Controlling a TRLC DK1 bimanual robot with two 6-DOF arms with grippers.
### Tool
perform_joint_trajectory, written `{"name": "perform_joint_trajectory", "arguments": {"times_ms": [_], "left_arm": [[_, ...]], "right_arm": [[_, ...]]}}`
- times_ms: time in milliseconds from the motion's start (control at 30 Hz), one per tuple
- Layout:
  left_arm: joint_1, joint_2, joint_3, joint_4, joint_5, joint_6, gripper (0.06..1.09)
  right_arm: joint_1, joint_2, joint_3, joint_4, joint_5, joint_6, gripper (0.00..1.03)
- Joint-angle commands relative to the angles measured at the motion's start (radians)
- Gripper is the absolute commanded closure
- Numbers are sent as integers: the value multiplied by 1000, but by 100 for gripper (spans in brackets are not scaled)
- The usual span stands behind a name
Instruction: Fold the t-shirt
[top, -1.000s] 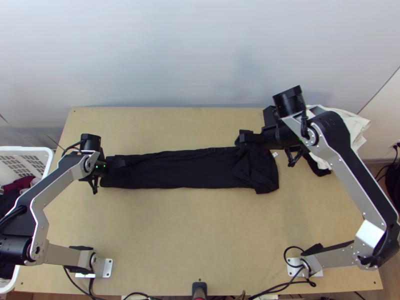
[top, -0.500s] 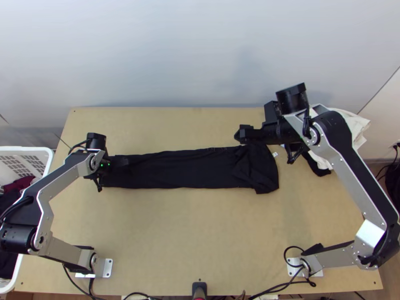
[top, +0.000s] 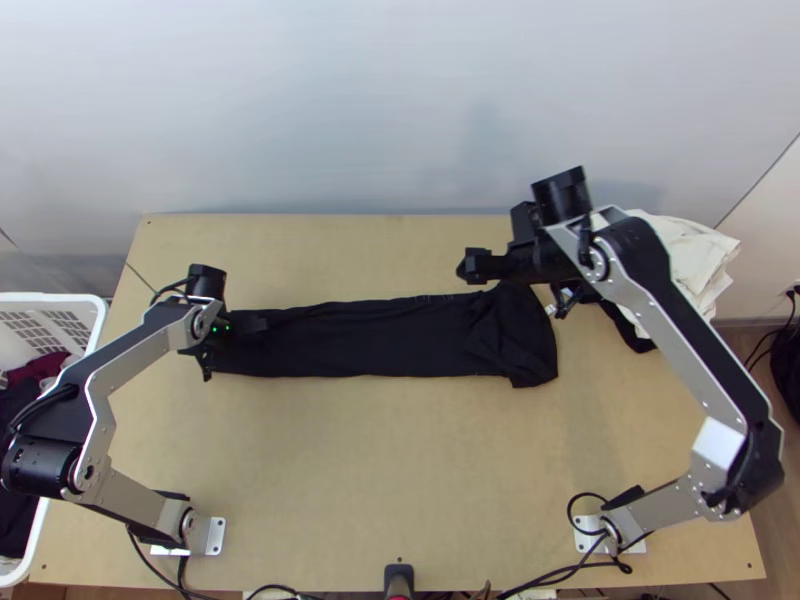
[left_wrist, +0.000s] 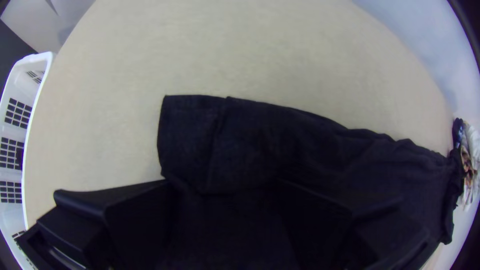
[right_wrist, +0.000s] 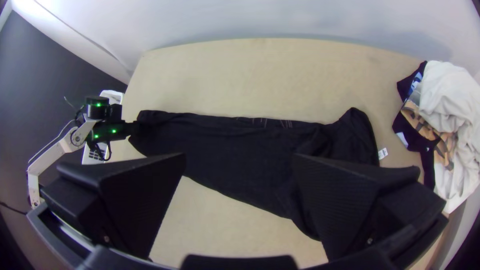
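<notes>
Black t-shirt lies in a long, narrow strip across my light wooden table, its left end fairly straight and its right end wider and rumpled, with a small white tag poking out just beside that end. I have the left gripper over the strip's left end, and from its wrist I see the jaws spread apart with black fabric between and under them; whether they touch it I cannot tell. My right gripper hangs above the table by the far edge of the shirt, toward the rumpled end, its jaws wide apart and nothing pinched. Off to the right I've got a heap of clothes, a white garment on top of a dark patterned one. At the left sits a white laundry basket holding maroon cloth and dark cloth.
</notes>
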Motion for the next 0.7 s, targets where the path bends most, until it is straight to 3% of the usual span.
{"name": "perform_joint_trajectory", "arguments": {"times_ms": [0, 33, 100, 300, 667], "left_arm": [[-49, 27, 7, -6, -4, -14, 26], [-52, 33, 10, -9, -4, -14, 26], [-60, 36, 12, -3, -6, -17, 39], [-105, 10, 10, 32, -6, -26, 105], [-118, -245, 87, -40, -2, -35, 105]], "right_arm": [[7, 42, -24, 18, -9, -24, 4], [5, 45, -24, 18, -13, -26, 4], [5, 47, -22, 20, -20, -26, 4], [67, 68, -68, 29, -32, -26, 4], [212, 278, -110, 159, -35, -21, 4]]}}
